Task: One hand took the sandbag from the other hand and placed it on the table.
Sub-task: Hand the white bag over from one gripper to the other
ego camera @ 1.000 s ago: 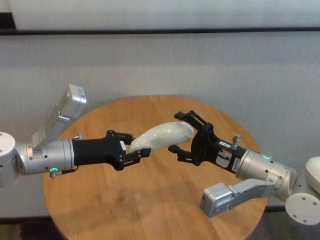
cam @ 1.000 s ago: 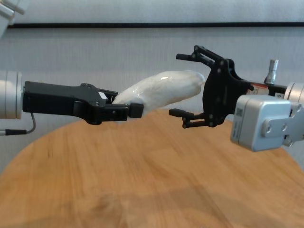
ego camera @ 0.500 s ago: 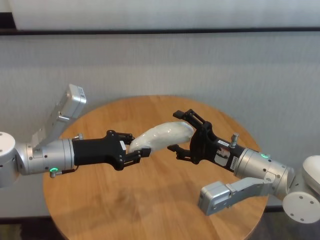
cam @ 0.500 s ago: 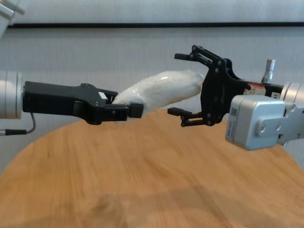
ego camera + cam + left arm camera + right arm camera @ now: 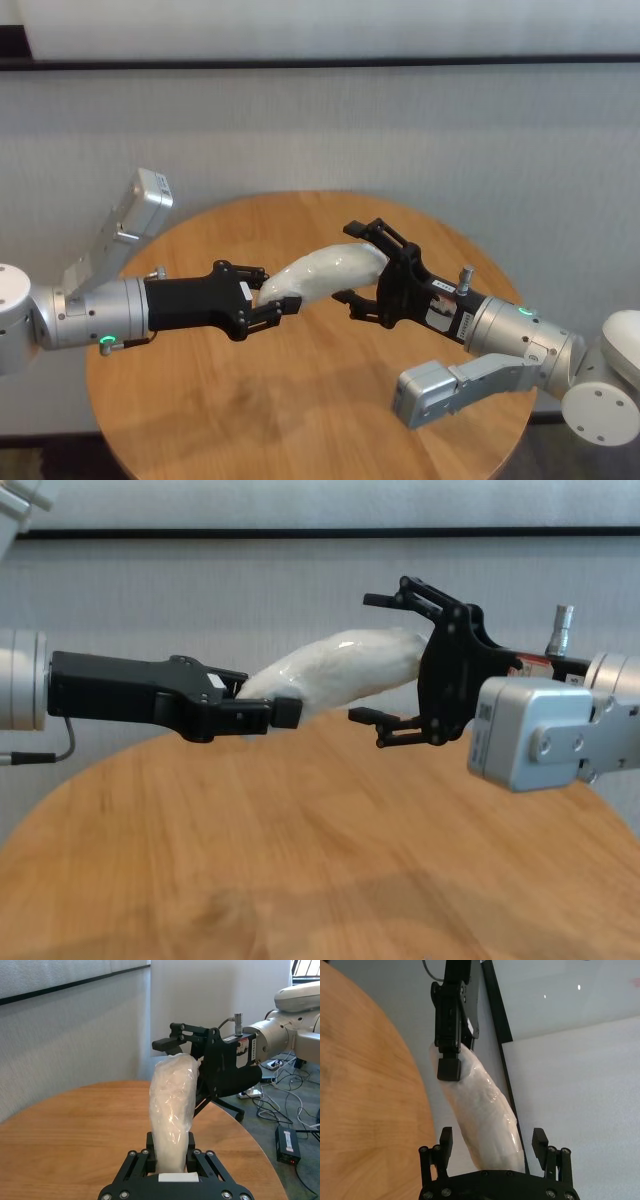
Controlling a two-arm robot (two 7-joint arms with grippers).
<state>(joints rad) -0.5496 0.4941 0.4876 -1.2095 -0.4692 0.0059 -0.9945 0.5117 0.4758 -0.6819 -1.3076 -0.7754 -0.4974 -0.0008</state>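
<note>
White sandbag is clamped at one end in the left gripper's fingers, above the table. Right gripper fingers spread wide around its free end, not gripping.

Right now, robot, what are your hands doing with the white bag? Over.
Left gripper shut on sandbag, held above the table. Right gripper open, fingers around the bag's free end, not closed. Nothing in the way.

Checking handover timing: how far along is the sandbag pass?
Done: the left claw is shut on one end of the sandbag, holding it above the table. In hand: the right claw is open, its fingers either side of the bag's free end, not yet closed. Left: right claw grips, left releases, bag goes down on the table.
</note>
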